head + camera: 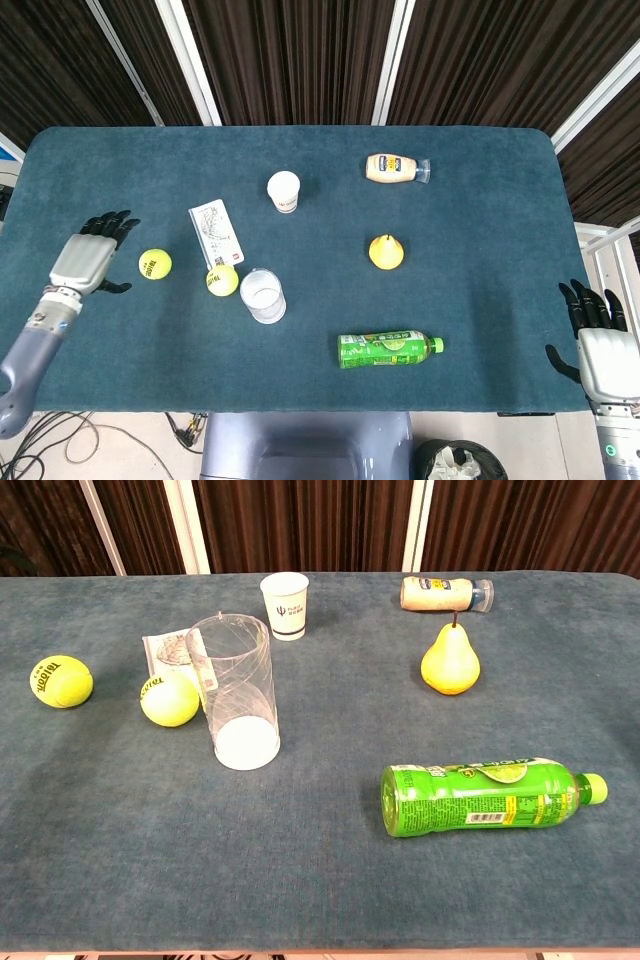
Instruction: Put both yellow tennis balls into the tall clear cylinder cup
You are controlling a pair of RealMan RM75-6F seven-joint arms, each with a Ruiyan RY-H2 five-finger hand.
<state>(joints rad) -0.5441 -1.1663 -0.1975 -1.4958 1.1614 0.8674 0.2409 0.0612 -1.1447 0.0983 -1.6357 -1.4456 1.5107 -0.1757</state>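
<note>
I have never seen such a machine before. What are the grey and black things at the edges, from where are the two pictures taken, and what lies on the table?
They are the robot's two arms, each ending in a hand with fingers. The head view looks down from above; the chest view looks across the table from lower, and shows no hands. The left hand hovers over the table beside one tennis ball, fingers apart, holding nothing. The right hand waits open at the table's edge. On the blue table lie a second tennis ball, right next to a tall clear cup standing upright, a paper card, a white paper cup, a pear, a green bottle on its side and a small lying bottle. Both balls are outside the clear cup.
</note>
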